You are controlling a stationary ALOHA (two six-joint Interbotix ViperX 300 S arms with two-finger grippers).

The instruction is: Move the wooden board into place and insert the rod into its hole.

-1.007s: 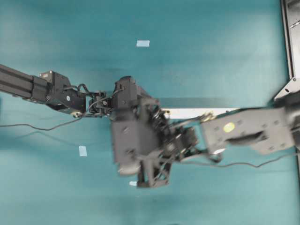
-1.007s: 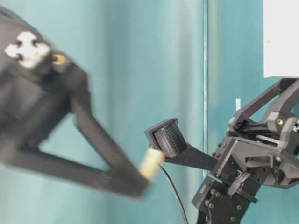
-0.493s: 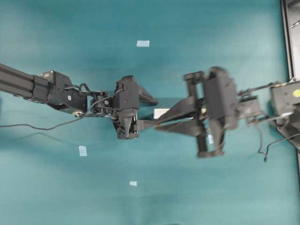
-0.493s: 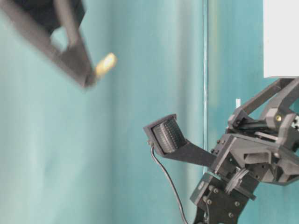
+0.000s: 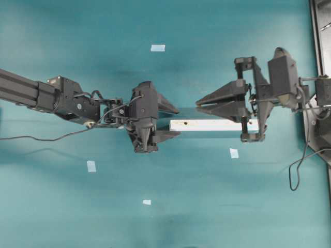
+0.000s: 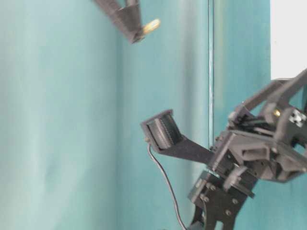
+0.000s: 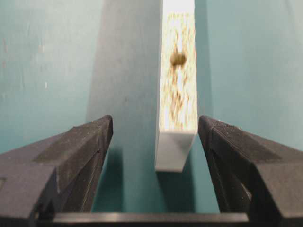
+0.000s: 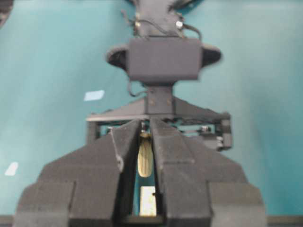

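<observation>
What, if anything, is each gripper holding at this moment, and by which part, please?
The right gripper is shut on the rod, pinching its length between the fingers. The left gripper holds nothing, open around the wooden board end.

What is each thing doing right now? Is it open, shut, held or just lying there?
Left tool: open, one finger either side of the board end, not touching.
Right tool: shut on the rod.
Rod: held, in the air.
Wooden board: lying on the table.
Hole: empty.

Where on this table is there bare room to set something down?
Bare cloth lies above the tape square and below the tape squares. Crowded: mid-table, where both grippers flank the wooden board.
</observation>
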